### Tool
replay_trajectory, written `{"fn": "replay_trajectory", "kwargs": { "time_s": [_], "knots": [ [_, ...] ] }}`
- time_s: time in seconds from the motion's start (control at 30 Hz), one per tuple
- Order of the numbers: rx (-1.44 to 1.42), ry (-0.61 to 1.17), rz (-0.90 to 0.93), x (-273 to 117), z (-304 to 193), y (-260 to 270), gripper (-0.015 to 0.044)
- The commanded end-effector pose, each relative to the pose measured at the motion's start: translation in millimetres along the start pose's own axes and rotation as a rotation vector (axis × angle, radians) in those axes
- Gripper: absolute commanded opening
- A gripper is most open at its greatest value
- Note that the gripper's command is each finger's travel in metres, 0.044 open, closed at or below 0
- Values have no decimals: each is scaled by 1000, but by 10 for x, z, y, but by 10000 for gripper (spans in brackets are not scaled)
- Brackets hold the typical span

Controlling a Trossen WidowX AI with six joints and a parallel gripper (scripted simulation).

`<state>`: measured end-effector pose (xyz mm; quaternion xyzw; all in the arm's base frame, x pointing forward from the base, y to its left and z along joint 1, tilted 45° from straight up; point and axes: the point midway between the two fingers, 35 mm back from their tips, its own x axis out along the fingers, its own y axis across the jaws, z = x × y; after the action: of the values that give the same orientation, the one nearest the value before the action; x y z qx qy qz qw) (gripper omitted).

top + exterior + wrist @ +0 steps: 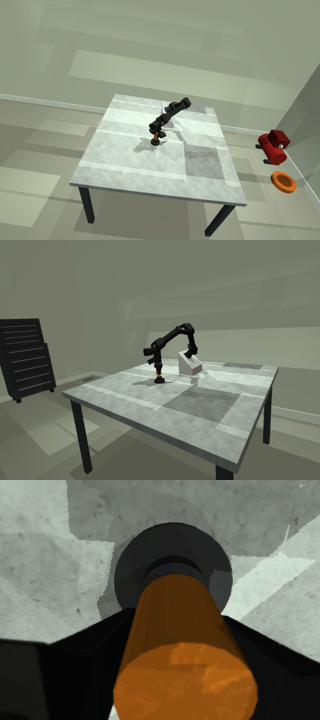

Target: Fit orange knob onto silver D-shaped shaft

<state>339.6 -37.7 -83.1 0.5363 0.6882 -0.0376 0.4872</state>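
Observation:
The orange knob (155, 136) (157, 373) (182, 615) is upright between the fingers of my gripper (158, 370) (176, 620), which is shut on it. The dark round pedestal (155, 142) (159, 380) (135, 570) stands on the table directly below the knob. In the exterior view a short grey stretch shows between the knob's lower end and the pedestal's wide base. In the wrist view the knob's lower end overlaps the pedestal's raised centre. The silver shaft's flat side and the knob's hole are hidden, so their alignment cannot be seen.
The arm's base sits on a pale wedge-shaped block (185, 367) behind the pedestal on the grey table (124, 165) (129, 397). A red machine (271, 148) and an orange ring (274, 181) are on the floor at the right, and a dark drawer cabinet (28, 366) stands at the left, off the table.

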Motion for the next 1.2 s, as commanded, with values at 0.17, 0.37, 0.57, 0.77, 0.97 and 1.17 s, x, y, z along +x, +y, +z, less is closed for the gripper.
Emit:
{"fn": "replay_trajectory", "kwargs": {
  "time_s": [0.17, 0.37, 0.57, 0.77, 0.97, 1.17],
  "knots": [
    [-3, 1, 2, 18, -8, 2, 0],
    [-3, 1, 2, 23, -9, -4, 0],
    [-3, 1, 2, 28, -9, -6, 0],
    [-3, 1, 2, -28, -2, -3, 0],
    [-172, 1, 2, -17, 4, 3, 0],
    [-213, 1, 2, 6, 0, -10, 0]
  ]
}}
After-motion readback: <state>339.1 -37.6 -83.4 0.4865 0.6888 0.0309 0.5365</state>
